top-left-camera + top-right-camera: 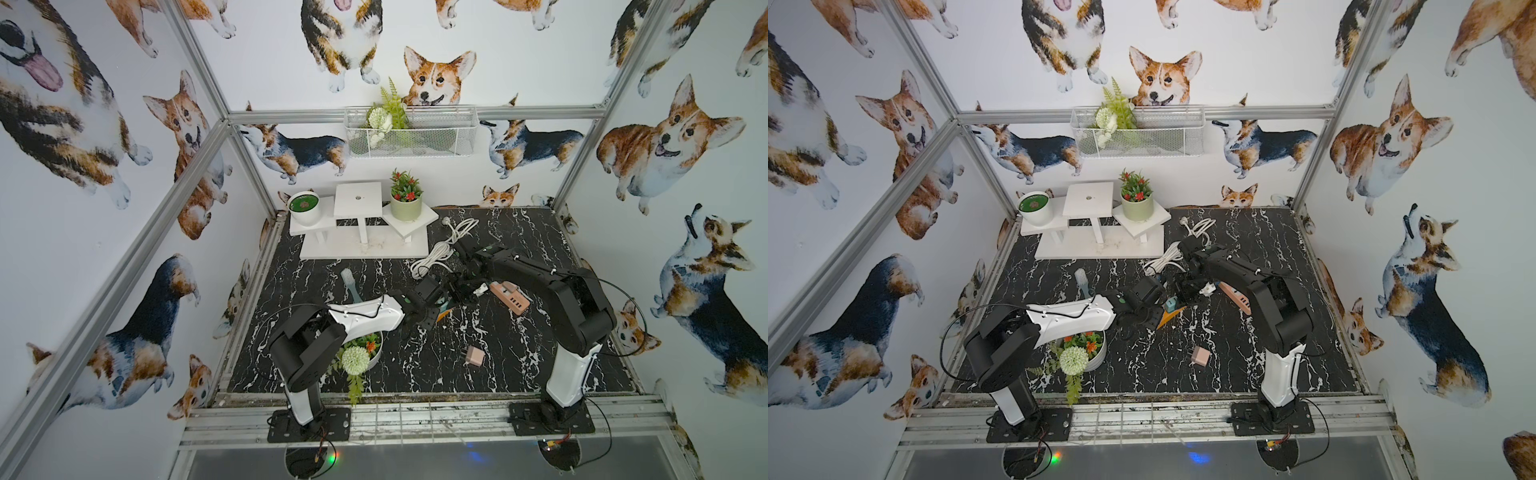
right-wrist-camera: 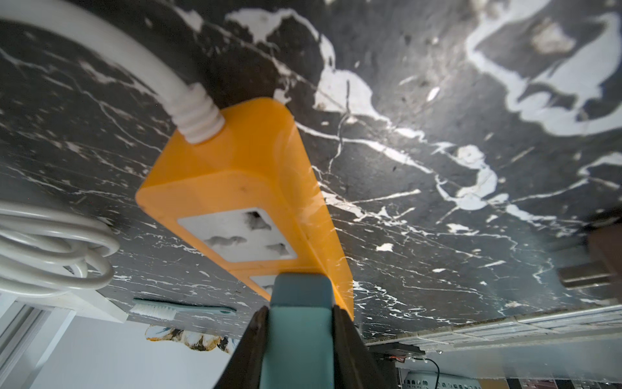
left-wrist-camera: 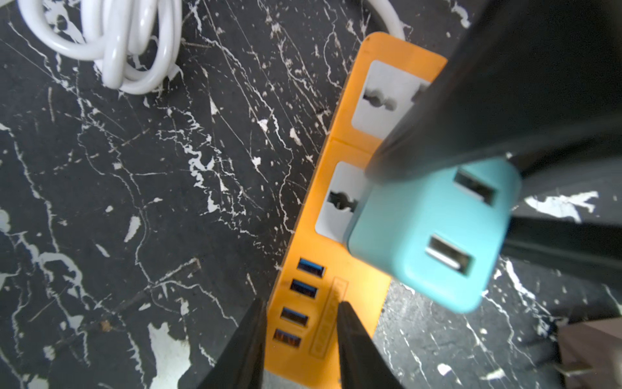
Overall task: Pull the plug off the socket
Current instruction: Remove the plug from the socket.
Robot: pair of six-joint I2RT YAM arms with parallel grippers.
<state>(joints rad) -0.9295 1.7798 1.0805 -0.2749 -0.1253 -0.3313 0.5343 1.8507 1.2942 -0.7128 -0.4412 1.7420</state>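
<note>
Right gripper (image 2: 299, 308) clamped on teal plug (image 3: 427, 232); plug at second outlet of orange socket strip (image 2: 235, 161), mid-table; left gripper (image 3: 301, 301) fingers apart over strip's USB end, clamp unclear; white cable (image 3: 111, 43) coiled farther back

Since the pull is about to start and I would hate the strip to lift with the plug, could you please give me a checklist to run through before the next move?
1. Right gripper clamped on the teal plug: ok, gripped from both sides.
2. Plug seated in the orange power strip: ok, no prongs showing.
3. Left gripper bracing the strip: cannot tell. Its fingers sit at the USB end, but firm contact is unclear.
4. White cable slack: ok, it lies loosely coiled on the table.
5. Neighbouring socket free: ok, nothing is plugged into it.
</note>
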